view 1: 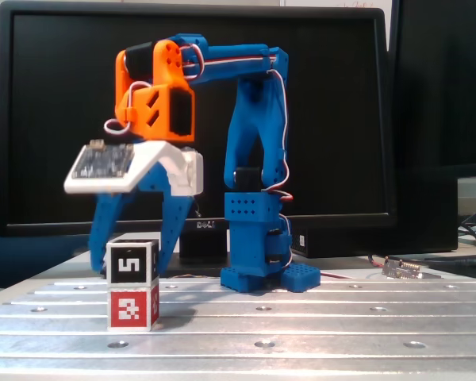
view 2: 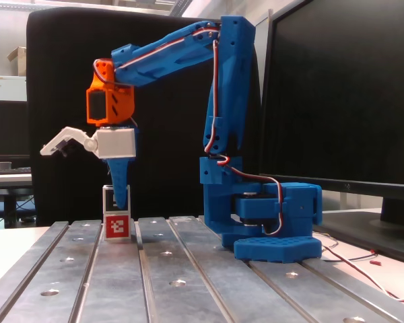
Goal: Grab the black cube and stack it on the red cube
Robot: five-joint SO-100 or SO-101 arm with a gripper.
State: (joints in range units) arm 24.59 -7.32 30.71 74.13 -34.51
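The black cube with its white "5" face sits squarely on top of the red cube, on the slotted metal table. My gripper hangs over the stack, open, one blue finger left of the black cube and one right of it. The left one stands clear of the cube's side. In the other fixed view the red cube shows below the black cube, which is partly hidden by a blue finger of my gripper.
The arm's blue base stands right of the stack. A large black monitor fills the background, and a small metal part with wires lies at the table's right. Another monitor stands beside the base.
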